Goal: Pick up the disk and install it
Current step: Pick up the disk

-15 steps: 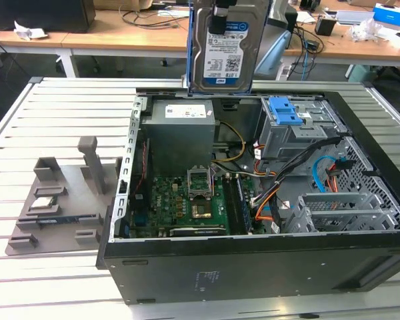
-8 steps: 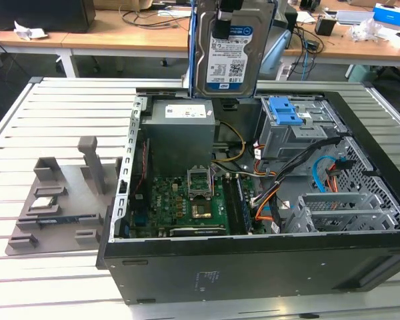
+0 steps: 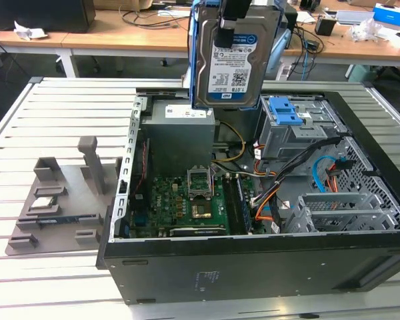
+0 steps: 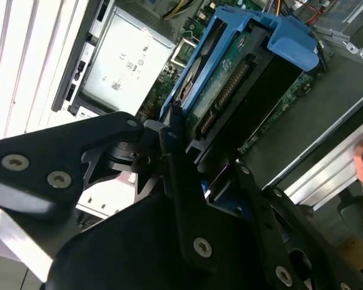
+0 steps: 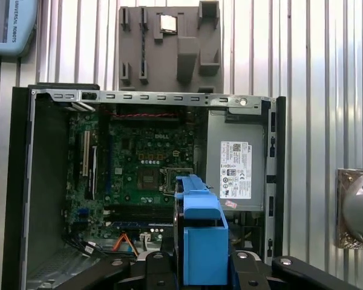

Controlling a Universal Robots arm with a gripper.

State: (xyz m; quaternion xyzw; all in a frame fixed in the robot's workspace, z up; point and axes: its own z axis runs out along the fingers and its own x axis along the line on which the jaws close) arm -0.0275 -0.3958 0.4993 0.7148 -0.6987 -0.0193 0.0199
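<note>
One disk (image 3: 239,73) hangs upright, top edge clenched in claw (image 3: 225,35); open computer case (image 3: 253,267) below.

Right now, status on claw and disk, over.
Claw shut on disk. Disk aloft, upright, over open computer case, not seated. Loose cables inside case near drive cage.

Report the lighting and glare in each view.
Exterior view: even light, no glare on the disk. Second wrist view: the table slats blow out to white. First wrist view: the computer case interior lies partly in shadow.

Blue-framed disk (image 5: 201,241) above open computer case (image 5: 24,193), motherboard (image 5: 139,163) exposed.
</note>
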